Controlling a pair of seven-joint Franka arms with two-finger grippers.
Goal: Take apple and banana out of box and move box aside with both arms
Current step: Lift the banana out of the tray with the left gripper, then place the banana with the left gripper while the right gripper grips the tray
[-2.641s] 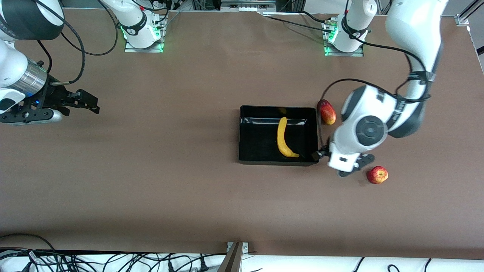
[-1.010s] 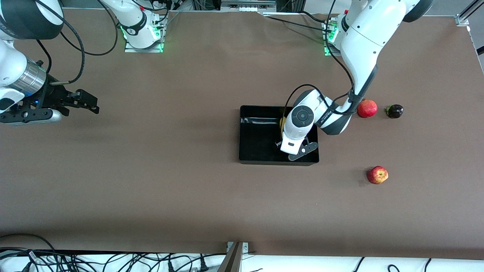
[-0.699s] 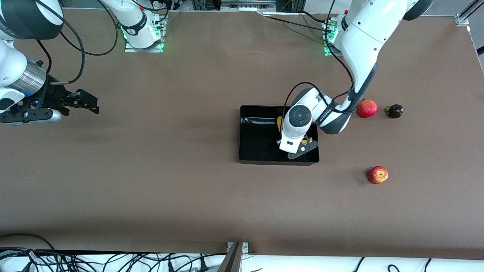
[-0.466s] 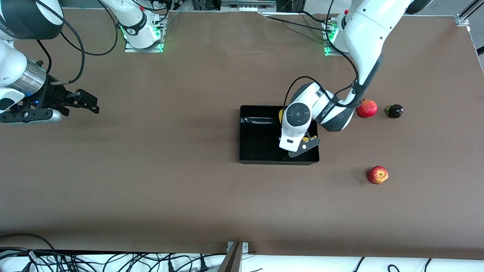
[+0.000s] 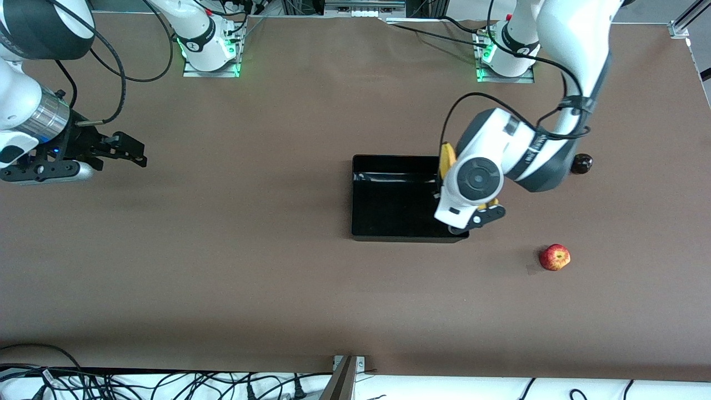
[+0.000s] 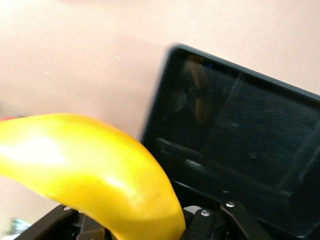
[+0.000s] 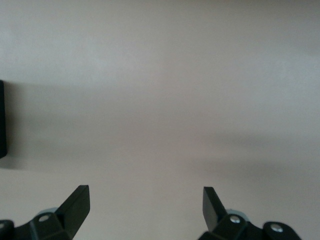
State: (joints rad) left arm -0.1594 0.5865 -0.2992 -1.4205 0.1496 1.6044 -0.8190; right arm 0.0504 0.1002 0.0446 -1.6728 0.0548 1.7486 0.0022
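Left gripper [image 5: 476, 214] was clamped on the banana [image 5: 446, 157], over the box [image 5: 389, 194] wall at the left arm's end (long axis toward the bases); right gripper [image 7: 145, 202] waited, fingers spread.

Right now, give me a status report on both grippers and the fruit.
Left gripper shut on banana, lifted over box edge. Right gripper open, waiting over bare table. Apple out, on table. Nothing blocking.

Front camera high, faces robots; wrist cameras close, look down; box [image 5: 389, 200] shared with left wrist.
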